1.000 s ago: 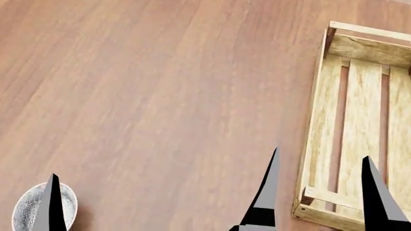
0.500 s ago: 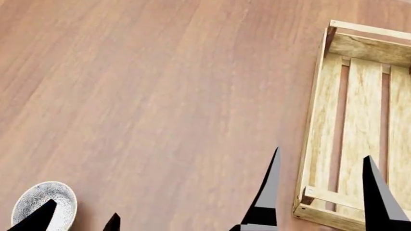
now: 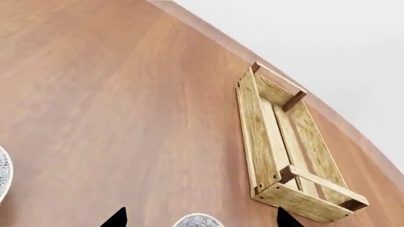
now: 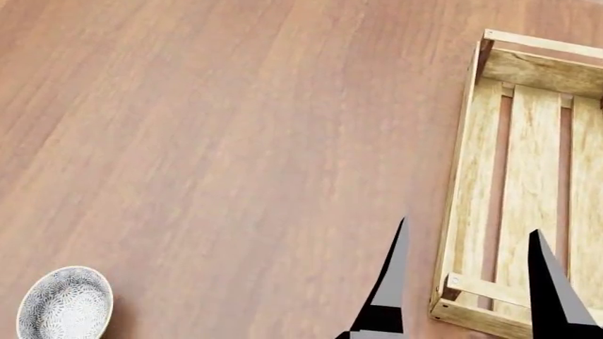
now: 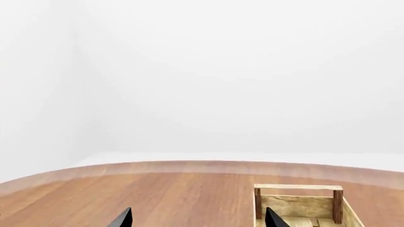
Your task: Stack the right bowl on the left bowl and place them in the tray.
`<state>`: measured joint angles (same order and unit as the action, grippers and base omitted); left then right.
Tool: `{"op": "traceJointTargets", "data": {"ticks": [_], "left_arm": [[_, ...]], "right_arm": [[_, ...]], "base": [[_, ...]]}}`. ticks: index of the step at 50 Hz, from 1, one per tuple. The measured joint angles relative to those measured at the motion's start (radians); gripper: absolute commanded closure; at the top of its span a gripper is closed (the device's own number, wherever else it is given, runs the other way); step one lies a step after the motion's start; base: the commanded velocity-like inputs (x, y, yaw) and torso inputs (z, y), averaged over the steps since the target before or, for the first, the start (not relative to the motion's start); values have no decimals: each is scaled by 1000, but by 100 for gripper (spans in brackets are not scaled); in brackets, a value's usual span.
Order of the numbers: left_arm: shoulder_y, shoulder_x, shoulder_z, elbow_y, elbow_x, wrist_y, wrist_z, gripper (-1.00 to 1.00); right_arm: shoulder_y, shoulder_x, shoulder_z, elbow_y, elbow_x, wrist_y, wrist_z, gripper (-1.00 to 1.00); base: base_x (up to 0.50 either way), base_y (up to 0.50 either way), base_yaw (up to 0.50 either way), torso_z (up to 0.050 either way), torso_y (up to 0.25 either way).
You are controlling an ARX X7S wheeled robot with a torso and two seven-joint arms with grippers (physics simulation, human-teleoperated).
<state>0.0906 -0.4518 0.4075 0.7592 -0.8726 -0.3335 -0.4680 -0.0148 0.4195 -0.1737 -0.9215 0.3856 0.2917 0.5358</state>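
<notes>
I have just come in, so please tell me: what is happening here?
A simulated two-armed robot works at a wooden table. Neither gripper holds anything. The right gripper hangs open beside the near corner of the empty tray. One patterned bowl sits alone at the left. The left wrist view shows another bowl. Nothing is stacked yet.

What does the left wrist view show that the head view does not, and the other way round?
Only the left wrist view shows a second patterned bowl between the tips of the left tool, the whole outline of the tray and the round table edge against a white background. Only the head view shows the right tool, open and empty, beside the tray's near corner, and most of the left bowl. Both views share the tray, empty, the wooden table and the left bowl, cut off at the left wrist view's edge.
</notes>
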Motion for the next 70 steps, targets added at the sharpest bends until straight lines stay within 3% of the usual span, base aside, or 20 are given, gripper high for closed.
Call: {"op": "traceJointTargets", "data": {"ticks": [29, 70], "left_arm": [[1, 32, 25, -91, -69, -29, -36, -100], [-83, 110, 25, -330, -167, -26, 17, -100]], "right_arm": [[1, 21, 2, -21, 18, 0, 22, -100], [3, 40, 3, -30, 36, -12, 43, -100]], "base": [[0, 0, 0, 0, 0], [0, 0, 0, 0, 0]]}}
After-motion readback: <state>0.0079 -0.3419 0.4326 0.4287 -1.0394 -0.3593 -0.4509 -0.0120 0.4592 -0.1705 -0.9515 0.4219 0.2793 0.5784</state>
